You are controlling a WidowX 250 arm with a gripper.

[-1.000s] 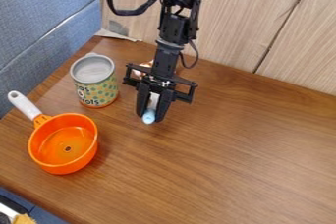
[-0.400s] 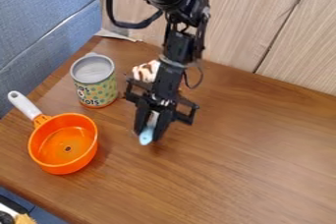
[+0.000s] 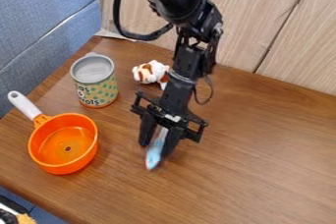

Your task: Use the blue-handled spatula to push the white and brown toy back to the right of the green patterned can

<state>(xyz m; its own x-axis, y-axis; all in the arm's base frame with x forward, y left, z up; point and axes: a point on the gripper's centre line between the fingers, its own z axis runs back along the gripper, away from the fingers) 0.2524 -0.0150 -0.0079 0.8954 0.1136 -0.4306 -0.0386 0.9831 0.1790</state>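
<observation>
The gripper (image 3: 154,148) hangs over the middle-left of the wooden table, right of the orange pan. It is shut on a light blue and white brush-like object (image 3: 154,153), whose pale blue end points down and toward the camera between the two fingers. How far the object's tip is from the tabletop I cannot tell. The orange pan (image 3: 64,143) with a white handle rests on the table at the left. Behind the pan stands a can (image 3: 97,80) with a grey lid and a green dotted label.
A small white and brown plush toy (image 3: 151,72) lies behind the gripper, right of the can. Wood panelling (image 3: 263,21) rises along the table's (image 3: 263,159) back edge, and a blue padded surface (image 3: 46,16) borders the left.
The gripper has come toward the camera and slightly right, carrying the blue and white object. The plush toy, mostly hidden behind the arm before, is now largely uncovered.
</observation>
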